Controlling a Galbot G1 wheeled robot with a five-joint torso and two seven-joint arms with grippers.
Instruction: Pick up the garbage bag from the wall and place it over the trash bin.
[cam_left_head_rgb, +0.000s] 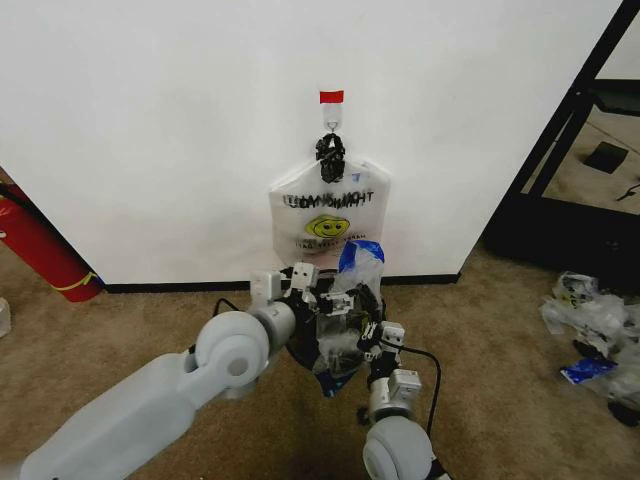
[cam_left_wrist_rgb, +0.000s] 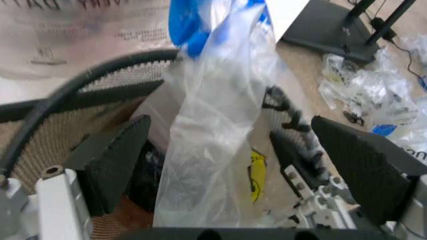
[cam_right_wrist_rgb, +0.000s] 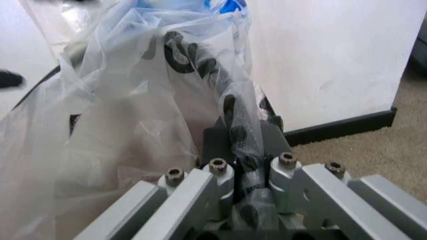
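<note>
A: How do the tools stand at the trash bin (cam_left_head_rgb: 335, 345)?

B: The right tool (cam_right_wrist_rgb: 250, 175) is pressed together on a twisted fold of the garbage bag (cam_right_wrist_rgb: 133, 115), at the bin's right rim. The left tool (cam_left_wrist_rgb: 227, 165) is spread wide at the left rim, the film hanging loose between its pads (cam_left_wrist_rgb: 113, 160) with neither pad clamping it.

A: And how will the bag handle?

B: Likely feather-light, limp and slippery; it would bunch and slide rather than hold shape. The mouth edge looks the best hold, each tool pinching an opposite side. It drapes over the bin, below the white smiley bag (cam_left_head_rgb: 328, 212) hanging on the wall (cam_left_head_rgb: 150, 120).
</note>
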